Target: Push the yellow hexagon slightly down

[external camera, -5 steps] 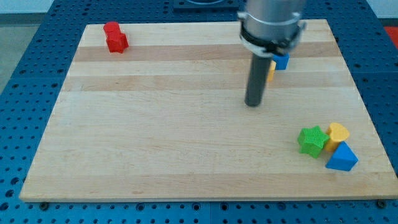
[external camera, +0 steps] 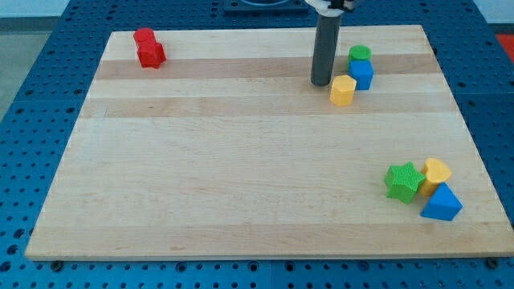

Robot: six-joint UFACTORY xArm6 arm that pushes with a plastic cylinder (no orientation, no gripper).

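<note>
The rod's tip rests on the wooden desk near its top edge, just beside the yellow hexagon, which lies to the tip's right and a shade lower in the view. A narrow gap appears to separate the two, though contact cannot be ruled out. The hexagon sits in the desk's upper right area, touching or nearly touching a blue block above and to its right, with a green block just beyond that. To send the hexagon toward the desk's bottom edge, the tip would likely need to come round to the hexagon's upper side, into the tight space beside the blue block; from its present spot a push would drive the block rightward instead. The arm carries no jaws, only the upright dark rod descending from the top of the view. Elsewhere, two red blocks occupy the top left corner, while a green star, a yellow heart and a blue triangle cluster near the bottom right corner.
</note>
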